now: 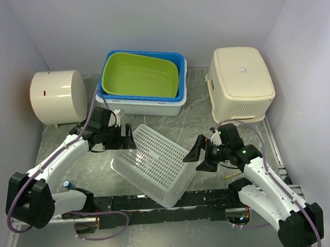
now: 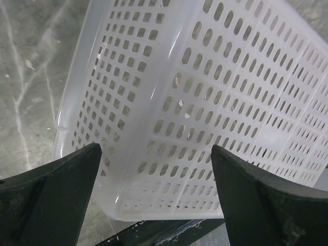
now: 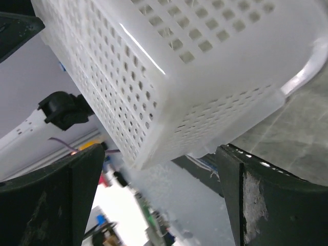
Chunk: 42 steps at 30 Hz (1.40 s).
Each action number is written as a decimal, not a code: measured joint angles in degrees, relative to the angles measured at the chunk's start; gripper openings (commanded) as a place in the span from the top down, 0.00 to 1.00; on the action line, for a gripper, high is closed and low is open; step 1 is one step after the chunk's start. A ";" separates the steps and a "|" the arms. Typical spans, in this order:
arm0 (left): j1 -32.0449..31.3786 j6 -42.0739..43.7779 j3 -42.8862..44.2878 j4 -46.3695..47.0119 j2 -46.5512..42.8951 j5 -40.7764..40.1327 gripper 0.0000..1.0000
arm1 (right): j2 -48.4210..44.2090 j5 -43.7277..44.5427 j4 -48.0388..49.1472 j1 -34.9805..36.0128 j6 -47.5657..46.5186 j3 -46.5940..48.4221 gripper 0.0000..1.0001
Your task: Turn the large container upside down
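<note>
Perforated white basket (image 1: 154, 164) is seen bottom-up on the desk (image 1: 198, 118), its near corner over the black rail (image 1: 214, 198). The left gripper (image 1: 129, 138) is held wide at its far left corner, and the right gripper (image 1: 193, 155) wide at its right side. Contact cannot be told. Whether it lies flat is unclear, and the wrist views cut it off.
</note>
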 measured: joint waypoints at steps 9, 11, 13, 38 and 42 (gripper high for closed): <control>0.35 -4.31 -5.22 1.68 -4.22 5.62 0.01 | 7.93 -7.21 13.18 0.37 6.93 -4.59 0.08; 0.44 -4.98 -5.86 1.90 -4.98 5.88 0.01 | 11.93 -5.38 12.24 0.35 4.92 -0.94 0.08; 0.13 -5.95 -6.29 2.32 -5.38 6.16 0.01 | 16.31 -1.16 10.19 0.24 2.14 4.33 0.07; -26.21 -16.81 8.74 16.65 20.55 11.37 0.02 | 12.44 46.34 -15.30 -1.42 -12.09 23.85 0.02; -26.88 -16.04 10.75 15.91 22.75 12.44 0.01 | 12.07 48.81 -17.59 -1.42 -12.24 22.23 0.02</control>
